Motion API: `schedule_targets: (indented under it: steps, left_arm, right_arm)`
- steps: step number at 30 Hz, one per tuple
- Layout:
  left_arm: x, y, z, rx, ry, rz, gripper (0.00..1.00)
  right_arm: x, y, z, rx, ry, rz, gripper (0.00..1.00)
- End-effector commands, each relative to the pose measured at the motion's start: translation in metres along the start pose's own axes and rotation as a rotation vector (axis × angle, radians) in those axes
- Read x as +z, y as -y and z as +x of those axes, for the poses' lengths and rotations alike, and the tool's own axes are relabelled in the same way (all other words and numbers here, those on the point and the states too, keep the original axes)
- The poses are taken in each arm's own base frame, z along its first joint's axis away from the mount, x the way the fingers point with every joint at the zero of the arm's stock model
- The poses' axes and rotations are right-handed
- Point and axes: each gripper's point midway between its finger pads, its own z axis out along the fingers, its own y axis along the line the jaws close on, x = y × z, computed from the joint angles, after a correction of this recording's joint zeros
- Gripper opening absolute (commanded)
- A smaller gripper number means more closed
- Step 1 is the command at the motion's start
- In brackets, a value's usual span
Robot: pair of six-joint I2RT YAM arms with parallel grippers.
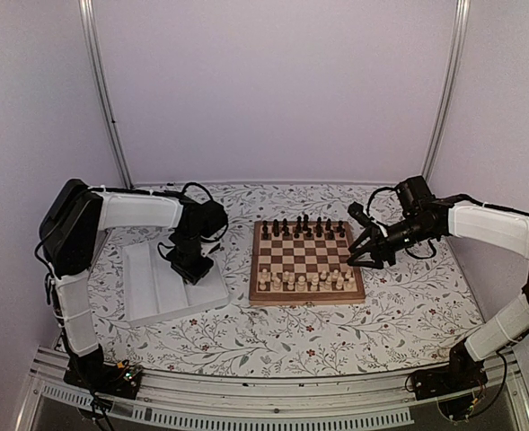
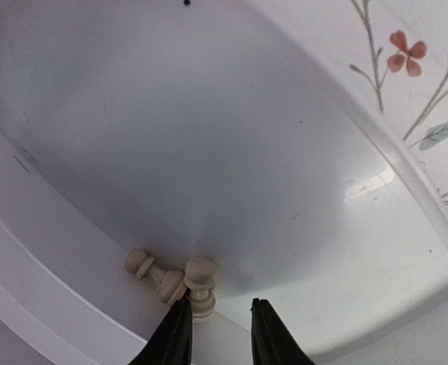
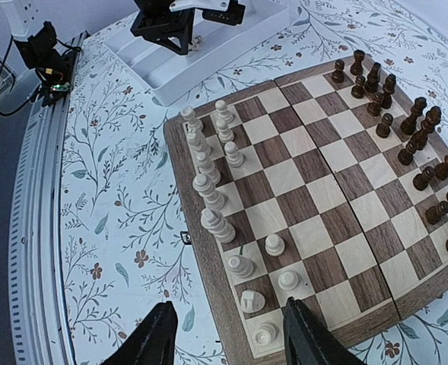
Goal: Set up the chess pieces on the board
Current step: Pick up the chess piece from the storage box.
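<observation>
The board (image 1: 307, 262) lies mid-table, with dark chessmen along its far rows and pale chess pieces (image 1: 304, 280) along its near rows. In the right wrist view the pale pieces (image 3: 208, 182) line the board's (image 3: 326, 190) left edge. My right gripper (image 3: 227, 338) is open and empty, above the board's near right corner (image 1: 370, 254). My left gripper (image 2: 217, 331) is open, low inside the white tray (image 2: 231, 152). Two pale pawns lie there: one upright (image 2: 200, 283) touching the left finger's tip, one on its side (image 2: 154, 274) beside it.
The white compartment tray (image 1: 143, 301) sits left of the board, with my left gripper (image 1: 190, 260) in its right compartment. The floral cloth (image 1: 273, 337) covers the table. Dark chessmen (image 3: 414, 144) fill the board's far side in the right wrist view.
</observation>
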Motion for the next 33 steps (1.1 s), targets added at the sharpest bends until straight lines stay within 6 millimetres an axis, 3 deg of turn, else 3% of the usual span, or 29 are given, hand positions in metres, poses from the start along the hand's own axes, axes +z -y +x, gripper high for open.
schedule_targets:
  steps: [1,7,13,22,29,33]
  left_arm:
    - [0.023,0.011,0.022,-0.024,-0.101,0.067,0.27]
    - [-0.003,0.03,-0.001,-0.024,0.027,0.186,0.26]
    - [-0.016,0.018,-0.008,-0.044,0.074,0.133,0.29]
    - [0.002,0.009,0.006,-0.072,-0.005,0.059,0.31]
    - [0.029,0.009,0.017,-0.057,-0.066,0.018,0.32]
    - [0.029,0.018,0.015,-0.071,-0.05,0.07,0.24]
  right_arm:
    - [0.002,-0.001,0.002,0.005,0.003,-0.022,0.5]
    - [0.002,-0.002,0.001,0.007,0.005,-0.029,0.5]
    - [0.003,-0.002,0.002,0.01,0.005,-0.031,0.5]
    - [0.003,-0.003,0.002,0.008,0.006,-0.035,0.5]
    - [0.003,-0.004,0.002,0.012,0.006,-0.042,0.5]
    - [0.003,-0.005,0.001,0.01,0.008,-0.042,0.5]
